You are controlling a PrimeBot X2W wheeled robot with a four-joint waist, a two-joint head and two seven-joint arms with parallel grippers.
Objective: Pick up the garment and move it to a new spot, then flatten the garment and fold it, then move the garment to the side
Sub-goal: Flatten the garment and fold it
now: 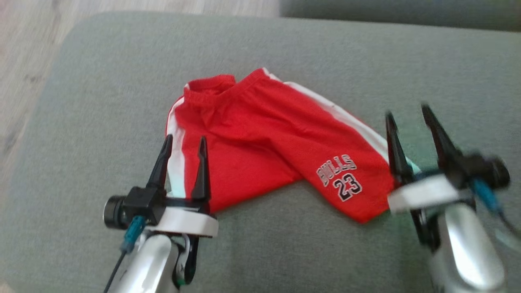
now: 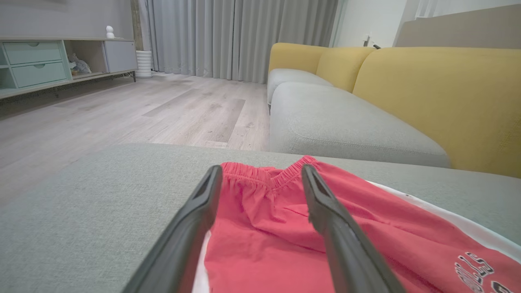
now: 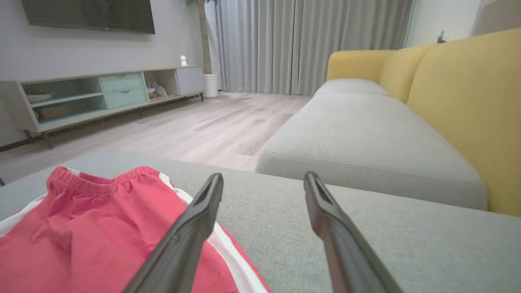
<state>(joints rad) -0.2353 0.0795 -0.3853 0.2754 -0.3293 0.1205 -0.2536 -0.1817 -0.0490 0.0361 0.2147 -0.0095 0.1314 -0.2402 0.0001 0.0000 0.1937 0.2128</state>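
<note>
Pale wood floor (image 2: pixel 122 110) runs to grey curtains (image 2: pixel 228 36). A sofa (image 2: pixel 427 93) with grey seats and yellow backs faces a low cabinet (image 3: pixel 101 93) with pale green drawers, below a dark screen (image 3: pixel 89 14) on a white wall (image 3: pixel 81 49).

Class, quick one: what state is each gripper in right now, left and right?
Left gripper: open, holding nothing, over the red shorts.
Right gripper: open, holding nothing, at the shorts' right edge.
</note>
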